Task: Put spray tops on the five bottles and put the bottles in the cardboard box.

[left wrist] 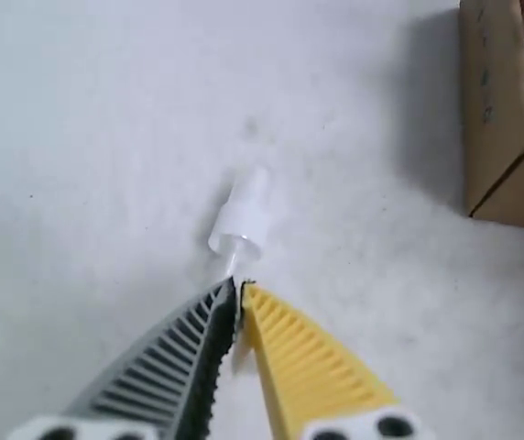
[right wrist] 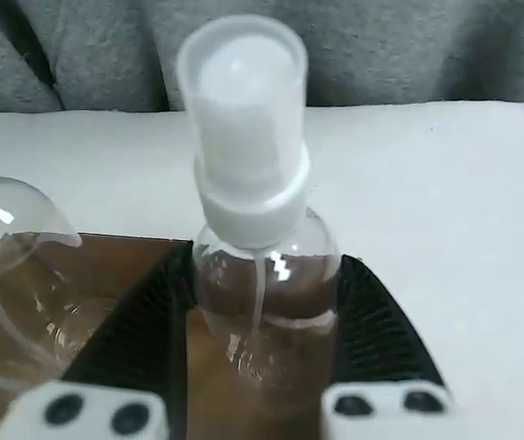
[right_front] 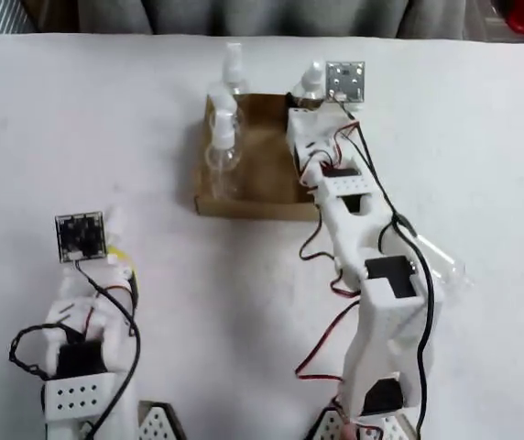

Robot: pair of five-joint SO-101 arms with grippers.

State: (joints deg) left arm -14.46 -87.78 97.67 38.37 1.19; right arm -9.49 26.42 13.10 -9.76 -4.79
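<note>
**Both sides gripping**

My left tool (left wrist: pixel 237 291) is pressed together on the thin tube of a spray top (left wrist: pixel 242 215) lying on the bench (left wrist: pixel 106 137). My right tool (right wrist: pixel 262 275) pinches a capped bottle (right wrist: pixel 262 316) upright at the box (right wrist: pixel 115 275) corner. From above, a loose bottle (right_front: pixel 438 261) lies beside my right arm.

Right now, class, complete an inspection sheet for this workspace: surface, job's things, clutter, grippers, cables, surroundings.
Surface: white table.
Job's things: cardboard box with capped bottles inside; clear bottle lying on the table by the right arm.
Clutter: nothing seen.
Grippers: right gripper, fingers shut on the held bottle, capped, over the box; left gripper, fingers shut at a loose spray top on the table.
Cables: red and black wires along the arms.
Surroundings: grey fabric behind the table.
</note>
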